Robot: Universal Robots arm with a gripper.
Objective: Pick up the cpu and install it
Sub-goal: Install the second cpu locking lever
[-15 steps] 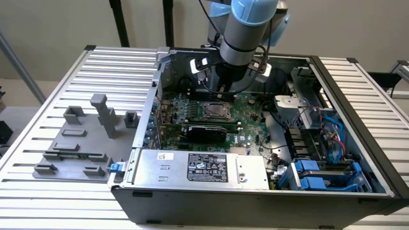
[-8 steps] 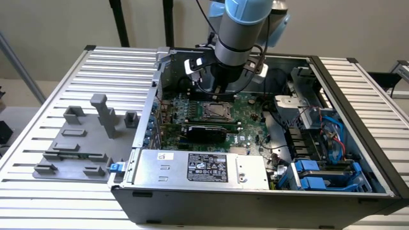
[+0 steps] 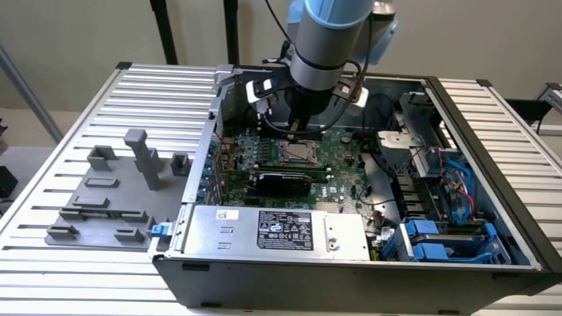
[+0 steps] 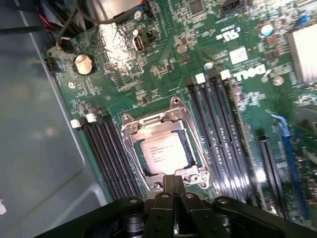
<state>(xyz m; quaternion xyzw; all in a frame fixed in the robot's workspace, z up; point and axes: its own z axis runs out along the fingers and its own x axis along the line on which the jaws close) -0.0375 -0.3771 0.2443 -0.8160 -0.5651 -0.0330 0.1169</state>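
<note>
The cpu point(image 4: 163, 152), a small square chip with a silver-beige top and printed text, lies flat inside the metal-framed socket point(image 4: 130, 130) on the green motherboard point(image 4: 163, 59). In the exterior view the cpu point(image 3: 293, 153) sits mid-board inside the open computer case. My gripper point(image 3: 301, 126) hangs just above the socket, reaching down into the case. In the wrist view my gripper point(image 4: 173, 182) has its black fingers pressed together at the socket's near edge, with nothing between them. It is shut and is not touching the chip.
Black memory slots point(image 4: 106, 153) flank the socket on both sides. A grey labelled power supply point(image 3: 281, 230) fills the case front. Blue drive bays point(image 3: 439, 240) and cables stand at the exterior view's right. A grey fixture tray point(image 3: 105, 197) lies on the slatted table.
</note>
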